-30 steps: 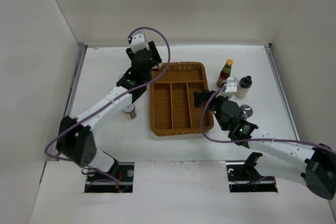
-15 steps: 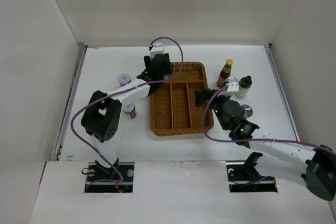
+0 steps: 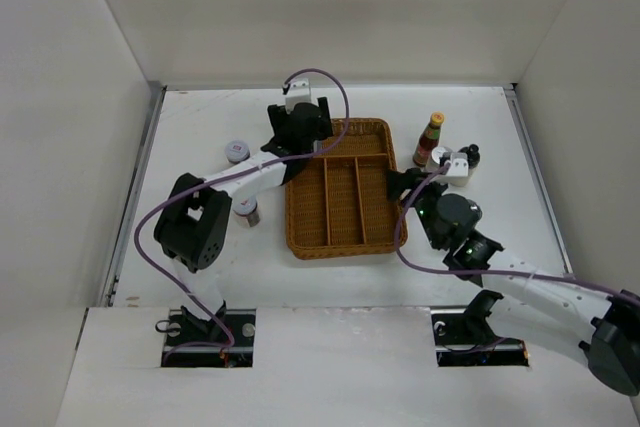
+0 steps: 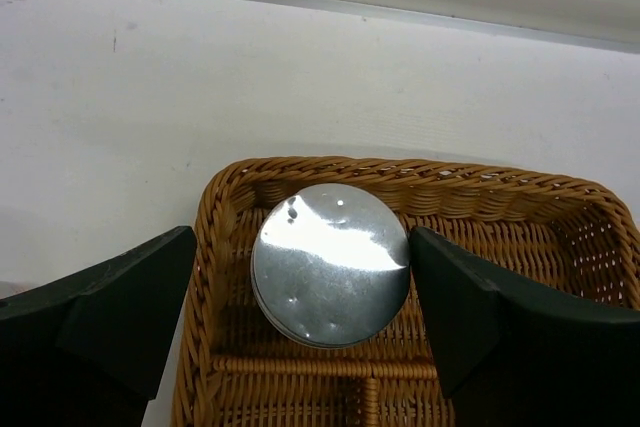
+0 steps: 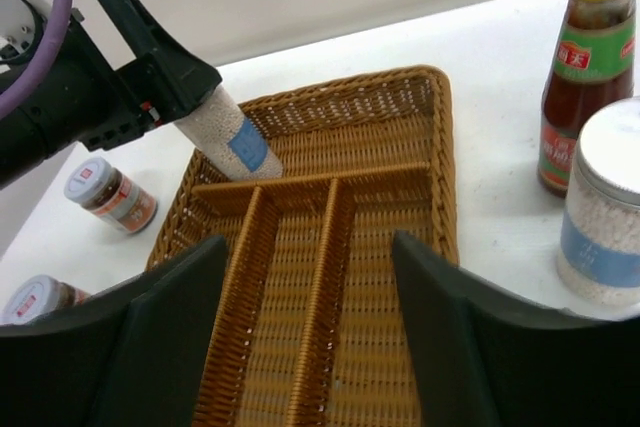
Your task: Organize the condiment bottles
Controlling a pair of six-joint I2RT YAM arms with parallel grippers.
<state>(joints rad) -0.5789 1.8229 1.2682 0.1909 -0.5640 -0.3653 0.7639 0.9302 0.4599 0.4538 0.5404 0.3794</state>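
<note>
A clear jar with a silver lid [image 4: 330,265] stands in the far left corner of the wicker tray [image 3: 345,237], leaning a little in the right wrist view. My left gripper [image 4: 303,247] is open around its lid, with a gap on the left side. My right gripper [image 5: 310,239] hovers open over the tray's right compartments, with nothing between its fingers. The dark-red sauce bottle [image 3: 430,139] with a yellow cap stands right of the tray. Beside it are a silver-lidded jar [image 5: 610,217] and a black-capped jar [image 3: 468,155].
Two small jars with white-pink lids [image 3: 237,150] [image 3: 246,210] stand on the table left of the tray. White walls close in the table on three sides. The right arm's wrist sits close to the bottles at the right.
My left gripper carried the silver-lidded jar over the tray's far corner and has now opened around it. My right gripper's jaws have narrowed and it has shifted slightly right.
</note>
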